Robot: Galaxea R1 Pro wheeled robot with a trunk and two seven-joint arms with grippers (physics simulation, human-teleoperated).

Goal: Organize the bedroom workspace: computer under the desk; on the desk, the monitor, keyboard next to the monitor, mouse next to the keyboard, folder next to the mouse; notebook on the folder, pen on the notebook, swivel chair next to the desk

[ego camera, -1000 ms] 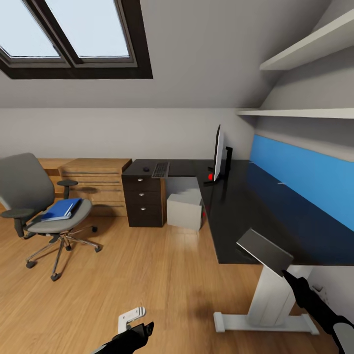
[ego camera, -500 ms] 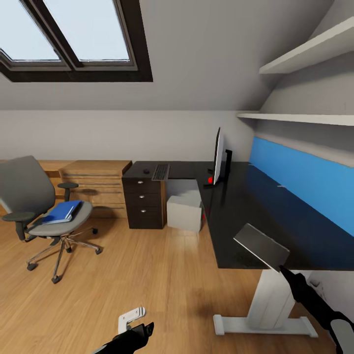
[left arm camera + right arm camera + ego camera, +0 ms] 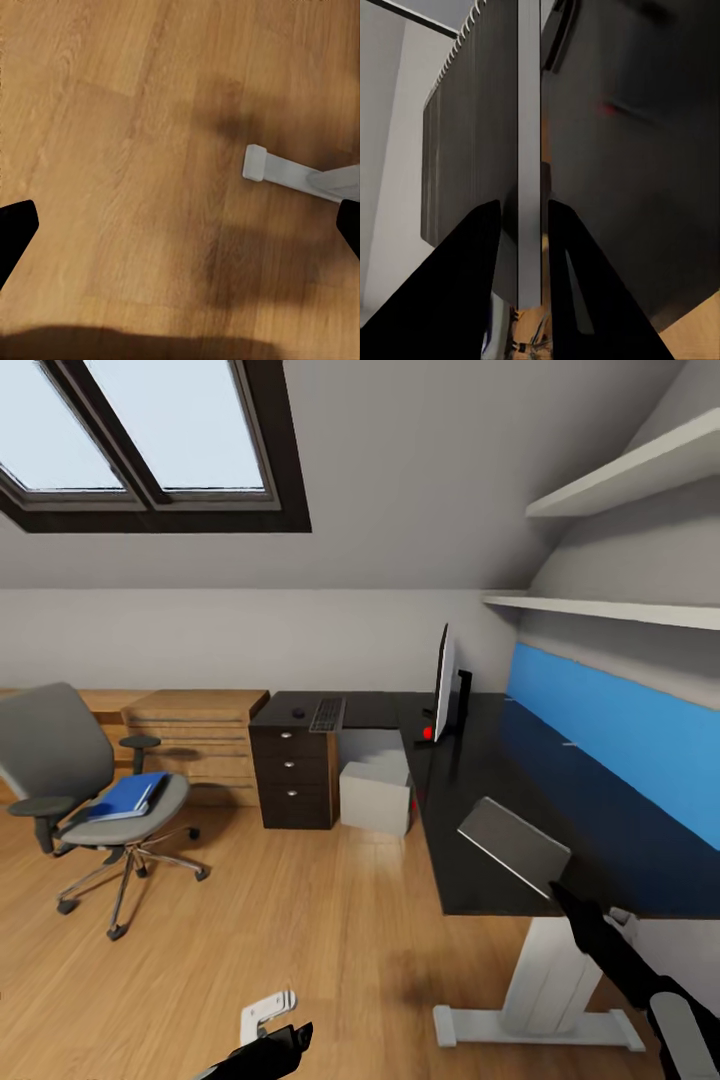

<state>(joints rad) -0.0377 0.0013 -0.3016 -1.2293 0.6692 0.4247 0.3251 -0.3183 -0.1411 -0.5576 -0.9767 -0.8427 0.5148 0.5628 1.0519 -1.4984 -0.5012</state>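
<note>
Dark grey-black cover, white page edges: the notebook [image 3: 513,846] is pinched at its edge by the right gripper [image 3: 531,225], fingers closed on it either side, held tilted above the near end of the desk [image 3: 520,780]; the right wrist view shows the pages edge-on betw. the two black fingers.

Judgement: the step is carrying the notebook, but the folder [image 3: 124,796] lies on the swivel chair [image 3: 85,780], well left of the desk, so the stack base isn't ready; best to keep the book level, set it flat on the desk top w/o sliding, clear of the monitor [image 3: 444,682], then fetch the folder.

Keyboard [image 3: 327,713] and mouse [image 3: 298,711] lie on the desk's far wing, over the drawers; computer [image 3: 376,792] sits under the desk.

Left gripper [image 3: 180,232] hangs low over the wood floor [image 3: 112,150], fingers spread wide, holding nothing.
</note>
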